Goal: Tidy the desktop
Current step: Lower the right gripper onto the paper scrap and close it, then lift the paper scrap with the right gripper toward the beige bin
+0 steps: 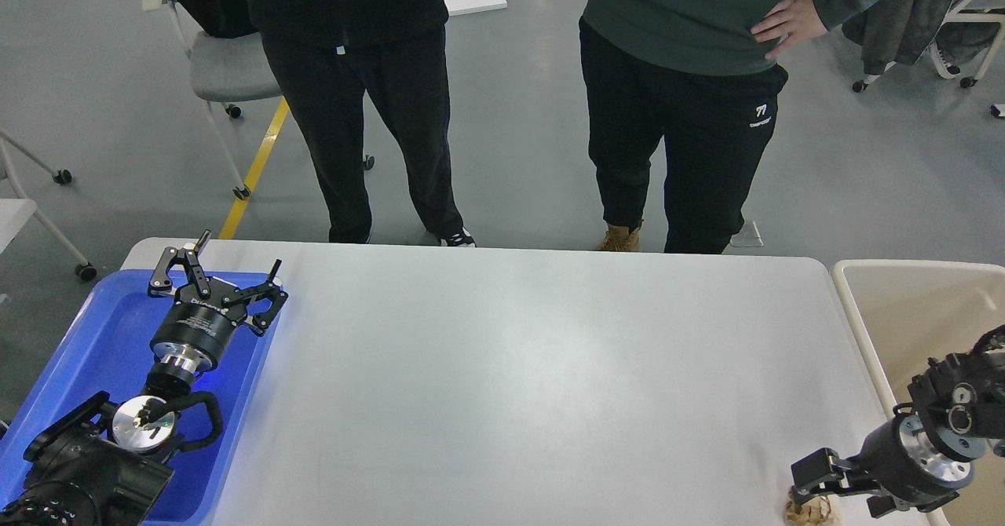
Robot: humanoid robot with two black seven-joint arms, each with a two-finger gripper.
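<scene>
- The tabletop (518,369), a wide white-grey slab with rounded corners, fills the middle and lower part of the head view, and most of its surface is bare.
- Near its front right corner lies a small crumpled brown scrap (810,510), seemingly paper, partly cut off by the bottom edge of the view.
- The right claw (816,485) is right at that scrap, its dark fingers open; they do not clamp it, and whether they touch it I cannot tell.
- The right arm comes in from the lower right, crossing the edge between the tabletop and the beige bin (903,298) that stands just beside the tabletop's right side.
- On the left end of the tabletop rests a blue plastic tray (94,337), its far corner near the tabletop's back left corner.
- The left claw (218,275) hovers over the tray's far end, fingers spread wide apart and holding nothing.
- Beyond the far edge two people stand on the grey floor (518,118): one in black clothes (369,78), one in a green top (683,78) with a hand on the hip.
- A grey wheeled chair (228,67) stands behind the left person.
</scene>
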